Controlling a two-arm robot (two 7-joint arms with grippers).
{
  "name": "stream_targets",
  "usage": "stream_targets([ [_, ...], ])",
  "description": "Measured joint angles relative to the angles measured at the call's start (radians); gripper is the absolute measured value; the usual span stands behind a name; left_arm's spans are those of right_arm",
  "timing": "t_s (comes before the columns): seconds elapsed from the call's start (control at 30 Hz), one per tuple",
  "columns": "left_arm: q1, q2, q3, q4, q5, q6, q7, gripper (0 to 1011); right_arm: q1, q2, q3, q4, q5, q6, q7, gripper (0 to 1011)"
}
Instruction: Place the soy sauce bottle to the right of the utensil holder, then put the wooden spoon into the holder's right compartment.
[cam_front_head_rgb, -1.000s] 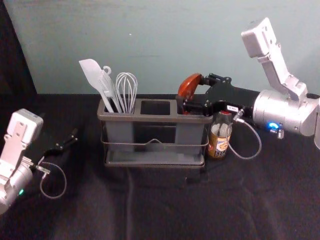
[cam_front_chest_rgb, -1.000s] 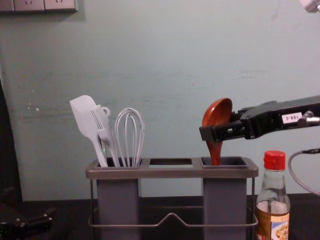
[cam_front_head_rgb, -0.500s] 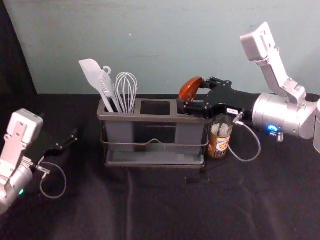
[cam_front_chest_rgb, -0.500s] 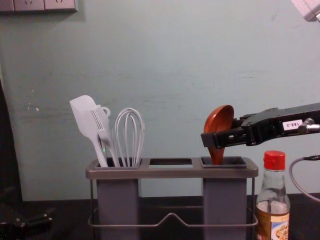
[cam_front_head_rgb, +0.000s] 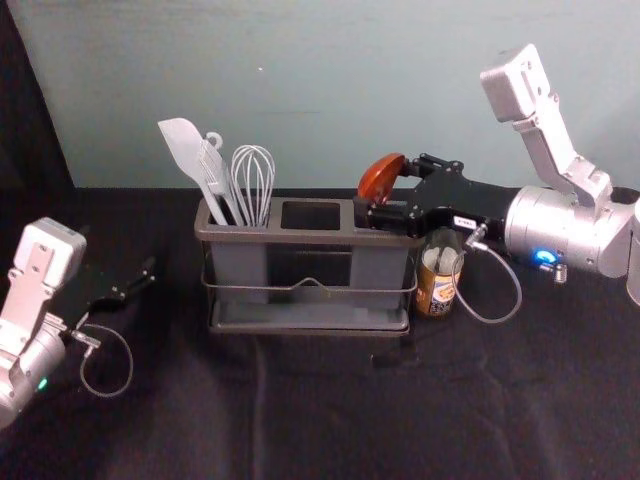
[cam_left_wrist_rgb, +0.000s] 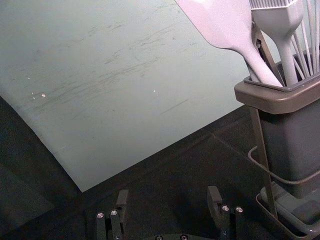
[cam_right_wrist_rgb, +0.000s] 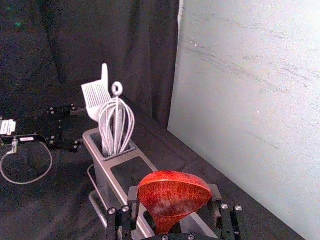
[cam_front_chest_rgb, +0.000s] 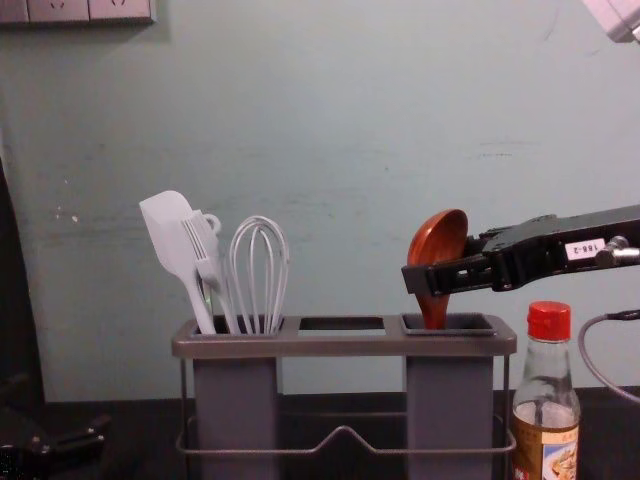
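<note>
The wooden spoon (cam_front_chest_rgb: 436, 240) stands bowl up over the right compartment of the utensil holder (cam_front_chest_rgb: 345, 345), its handle running down into it; the lower end is hidden inside. My right gripper (cam_front_head_rgb: 378, 192) reaches in from the right above that compartment. In the right wrist view my right gripper (cam_right_wrist_rgb: 173, 201) is shut across the edges of the spoon's bowl (cam_right_wrist_rgb: 172, 195). Upright just right of the holder is the red-capped soy sauce bottle (cam_front_chest_rgb: 547, 410), partly under the right arm in the head view. Parked at the left, my left gripper (cam_front_head_rgb: 132, 264) is open; the left wrist view shows my left gripper (cam_left_wrist_rgb: 168, 202) empty.
A white spatula (cam_front_chest_rgb: 168, 235), a brush (cam_front_chest_rgb: 205, 250) and a whisk (cam_front_chest_rgb: 259, 275) fill the holder's left compartment. The middle compartment (cam_front_head_rgb: 311, 215) has nothing sticking out of it. Behind the dark-covered table (cam_front_head_rgb: 330, 410) rises a pale wall (cam_front_head_rgb: 320, 100).
Since a second ago my right gripper and the spoon have come down a little together and the spoon leans slightly more rightward. Over the last half second nothing has visibly moved.
</note>
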Motion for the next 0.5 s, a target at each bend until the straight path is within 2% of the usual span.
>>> stream_targets([
  [0.1,0.000,0.000,0.000,0.000,0.000,0.000,0.000,1012,0.000,0.000,0.000,0.000,0.000,0.000,0.000,862],
  [0.3,0.000,0.000,0.000,0.000,0.000,0.000,0.000,1011,0.001,0.000,-0.001,0.000,0.000,-0.001,0.000,1004],
  [0.5,0.000,0.000,0.000,0.000,0.000,0.000,0.000,1011,0.001,0.000,-0.001,0.000,0.000,-0.001,0.000,1004],
])
